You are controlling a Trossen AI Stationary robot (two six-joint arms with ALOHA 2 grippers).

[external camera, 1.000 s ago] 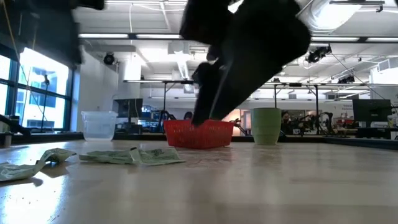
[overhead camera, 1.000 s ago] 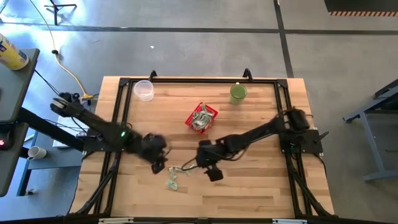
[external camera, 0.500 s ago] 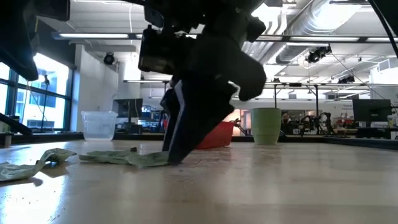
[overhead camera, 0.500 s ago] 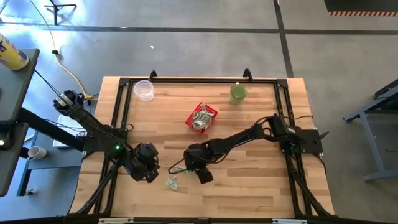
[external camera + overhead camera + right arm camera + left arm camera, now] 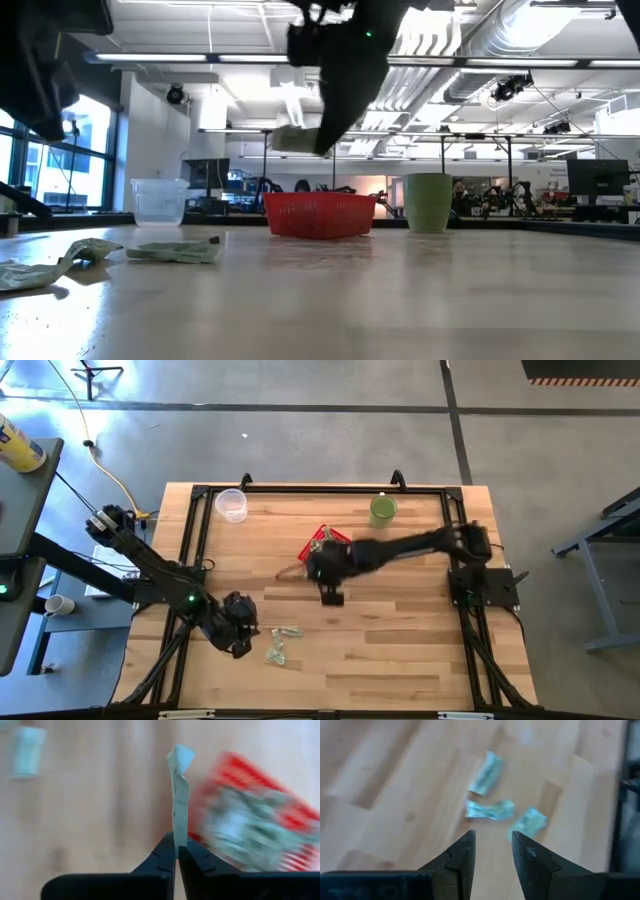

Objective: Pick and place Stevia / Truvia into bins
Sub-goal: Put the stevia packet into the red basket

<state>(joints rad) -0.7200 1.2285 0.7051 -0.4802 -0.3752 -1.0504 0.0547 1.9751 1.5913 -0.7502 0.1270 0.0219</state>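
a: while i scan for print, where's my right gripper (image 5: 175,851)?
b: pinching a sachet (image 5: 179,795) beside the red basket (image 5: 260,827); no writing readable.
a: left gripper (image 5: 492,847)?
b: parted above three loose sachets (image 5: 492,809).

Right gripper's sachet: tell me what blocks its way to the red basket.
Nothing visible does. The right gripper, shut on a sachet, hangs beside the red basket, whose open top already holds sachets; no other object lies between them.
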